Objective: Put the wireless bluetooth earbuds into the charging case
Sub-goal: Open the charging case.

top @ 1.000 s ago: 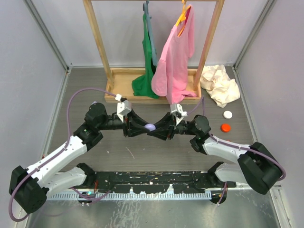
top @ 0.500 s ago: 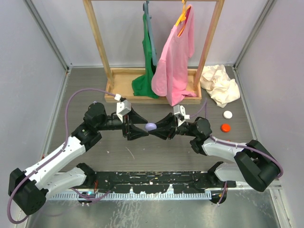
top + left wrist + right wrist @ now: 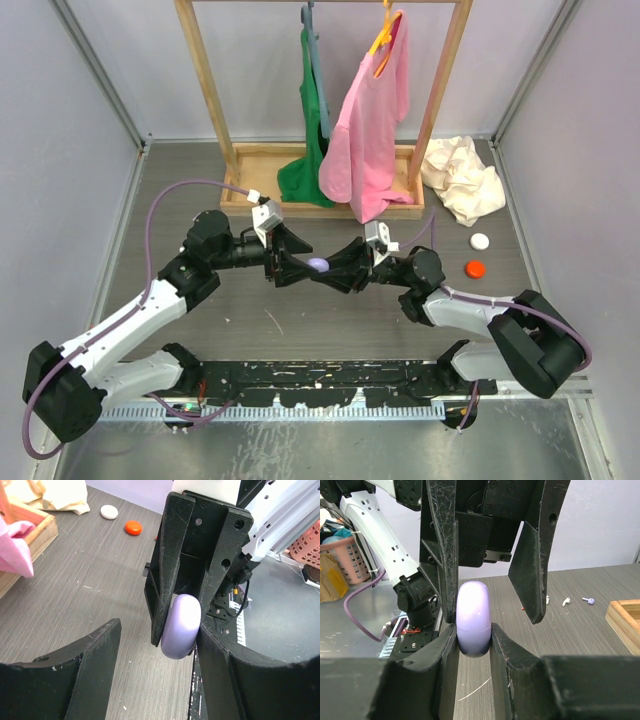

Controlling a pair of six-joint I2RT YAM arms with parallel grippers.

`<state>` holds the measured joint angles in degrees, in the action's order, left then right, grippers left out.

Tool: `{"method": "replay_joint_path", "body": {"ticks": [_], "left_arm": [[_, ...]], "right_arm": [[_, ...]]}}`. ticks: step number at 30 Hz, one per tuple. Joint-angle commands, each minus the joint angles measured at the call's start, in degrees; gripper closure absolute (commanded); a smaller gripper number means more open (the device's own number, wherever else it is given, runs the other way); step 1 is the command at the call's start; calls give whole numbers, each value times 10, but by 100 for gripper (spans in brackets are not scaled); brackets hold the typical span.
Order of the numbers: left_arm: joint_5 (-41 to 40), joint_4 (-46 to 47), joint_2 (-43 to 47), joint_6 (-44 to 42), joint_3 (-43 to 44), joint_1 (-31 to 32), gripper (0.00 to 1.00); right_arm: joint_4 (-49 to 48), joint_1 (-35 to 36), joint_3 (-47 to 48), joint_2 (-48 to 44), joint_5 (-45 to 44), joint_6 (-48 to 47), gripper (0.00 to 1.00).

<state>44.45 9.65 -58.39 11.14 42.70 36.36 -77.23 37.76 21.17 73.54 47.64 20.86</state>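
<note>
L gripper (image 3: 159, 630) has let go. Its jaws, earlier pinched on the purple charging case (image 3: 181, 625), now stand spread. One finger (image 3: 97, 655) is clear of the case, the other (image 3: 215, 650) sits just beside it; can't tell if touching. Case is now clamped by R gripper (image 3: 473, 636) alone & sits a touch farther from the bases. L wrist (image 3: 262, 218) has turned only slightly, so the gripper is still nearly level. L purple cable (image 3: 165, 200) arcs higher. R forearm (image 3: 470, 308) has drawn in slightly toward centre.
</note>
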Motion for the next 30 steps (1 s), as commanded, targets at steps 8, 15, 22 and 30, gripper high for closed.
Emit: {"method": "replay_joint_path", "body": {"ticks": [8, 15, 22, 30], "left_arm": [[-94, 33, 12, 37, 26, 1, 38], [-107, 39, 16, 59, 33, 0, 35], [-124, 36, 19, 64, 33, 1, 34], [-128, 20, 18, 66, 36, 1, 27]], "right_arm": [[-57, -1, 0, -3, 12, -23, 87], [-54, -1, -1, 1, 26, -25, 87], [-53, -1, -2, 1, 31, -26, 87], [-46, -1, -4, 4, 19, -38, 87]]}}
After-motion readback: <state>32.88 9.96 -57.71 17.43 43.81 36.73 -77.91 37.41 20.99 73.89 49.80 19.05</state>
